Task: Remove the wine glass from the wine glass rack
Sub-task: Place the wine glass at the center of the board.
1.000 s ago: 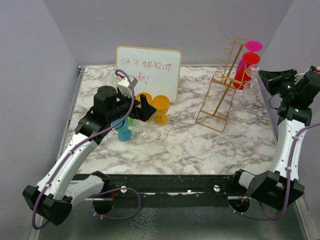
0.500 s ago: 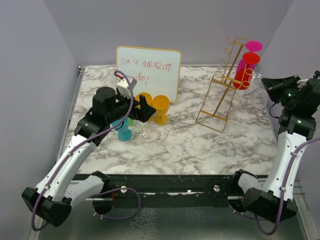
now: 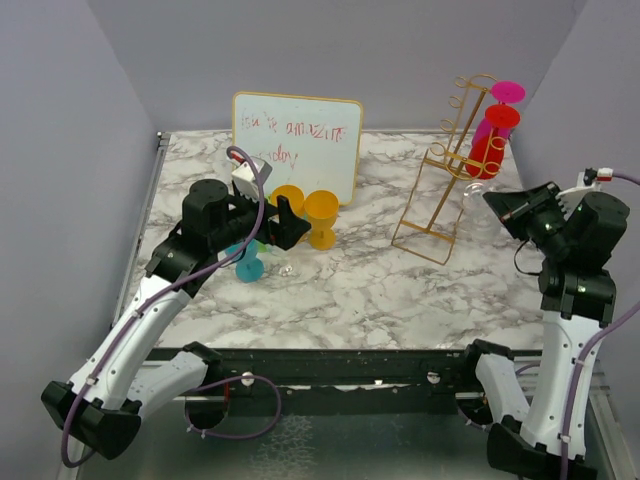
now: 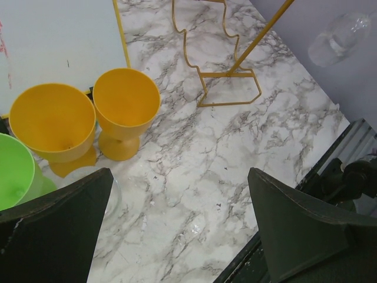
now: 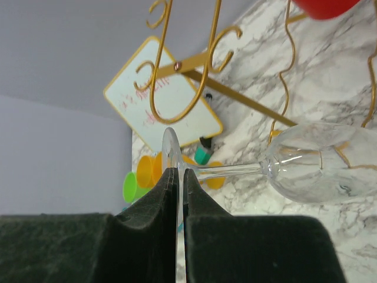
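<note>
— What's the biggest thing in front of you?

— The marble table (image 3: 350, 280), with a whiteboard (image 3: 297, 140) propped at its back edge. To the right of that stands the gold wine glass rack (image 3: 450, 165), tilted, with a red glass (image 3: 487, 150) and a pink glass (image 3: 507, 93) hanging high on its right side.

— And your hands?

— My right gripper (image 5: 176, 177) is pressed together on the foot of the clear wine glass (image 5: 312, 162). The glass hangs upside down in the air, just right of the rack and below the red one. My left gripper (image 4: 179, 174) is spread wide and holds nothing.

— What's under the left one?

— Orange cups (image 4: 126, 112) upright on the marble, a green cup (image 4: 15, 177) beside them.
</note>
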Robot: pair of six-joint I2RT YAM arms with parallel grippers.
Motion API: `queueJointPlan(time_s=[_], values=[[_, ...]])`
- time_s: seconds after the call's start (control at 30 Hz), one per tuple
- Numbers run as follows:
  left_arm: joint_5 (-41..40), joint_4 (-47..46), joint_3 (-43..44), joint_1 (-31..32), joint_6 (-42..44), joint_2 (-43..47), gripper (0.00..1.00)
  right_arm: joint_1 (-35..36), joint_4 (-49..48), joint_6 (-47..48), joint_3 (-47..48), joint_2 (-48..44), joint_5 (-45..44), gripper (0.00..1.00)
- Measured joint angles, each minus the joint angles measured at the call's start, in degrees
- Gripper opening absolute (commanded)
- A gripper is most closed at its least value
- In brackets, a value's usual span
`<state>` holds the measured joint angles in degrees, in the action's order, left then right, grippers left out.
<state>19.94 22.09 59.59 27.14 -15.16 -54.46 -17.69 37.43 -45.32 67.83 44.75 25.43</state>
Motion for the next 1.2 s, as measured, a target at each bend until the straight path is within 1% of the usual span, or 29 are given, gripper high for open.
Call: queueJointPlan(time_s=[0.13, 0.33, 0.53, 0.63, 0.7, 0.77, 0.83, 0.9, 1.07, 1.13, 1.2], values=[[0.7, -0.2, 0.0, 0.0, -0.2, 0.0, 0.99, 2.8, 0.8, 0.7, -4.1, -2.2, 3.2, 0.01], [2.7, -0.5, 0.0, 0.0, -1.4, -0.4, 0.99, 6.2, 0.0, 1.9, -12.4, -3.9, 11.5, 0.00], [7.8, -3.2, -0.9, 0.9, -4.4, -2.0, 0.97, 9.7, -2.0, 4.4, -17.9, -4.7, 18.2, 0.01], [9.5, -6.0, -2.3, 4.2, -6.8, -3.0, 0.96, 11.3, -3.1, 5.9, -19.6, -5.2, 21.0, 0.00], [10.7, -10.1, -4.9, 7.2, -9.3, -3.0, 0.93, 12.2, -3.8, 6.9, -20.2, -5.4, 22.6, 0.01], [11.6, -14.9, -7.5, 10.4, -12.7, -3.6, 0.88, 12.7, -5.0, 7.7, -20.8, -5.8, 24.5, 0.01], [12.0, -18.8, -8.8, 12.9, -15.4, -4.9, 0.87, 13.1, -5.6, 8.3, -21.0, -6.0, 26.0, 0.01], [11.8, -23.1, -8.9, 16.0, -17.9, -7.4, 0.87, 13.4, -6.1, 9.2, -21.0, -6.2, 27.4, 0.00], [11.6, -32.5, -8.4, 21.5, -22.2, -11.9, 0.81, 14.2, -7.8, 10.6, -21.0, -6.8, 31.0, 0.00], [11.6, -34.6, -7.2, 23.4, -22.8, -14.5, 0.76, 14.4, -8.2, 10.9, -21.0, -6.9, 32.2, 0.01], [11.4, -35.8, -6.4, 25.0, -23.3, -16.4, 0.74, 14.6, -8.7, 11.0, -21.0, -7.0, 33.3, 0.01]])
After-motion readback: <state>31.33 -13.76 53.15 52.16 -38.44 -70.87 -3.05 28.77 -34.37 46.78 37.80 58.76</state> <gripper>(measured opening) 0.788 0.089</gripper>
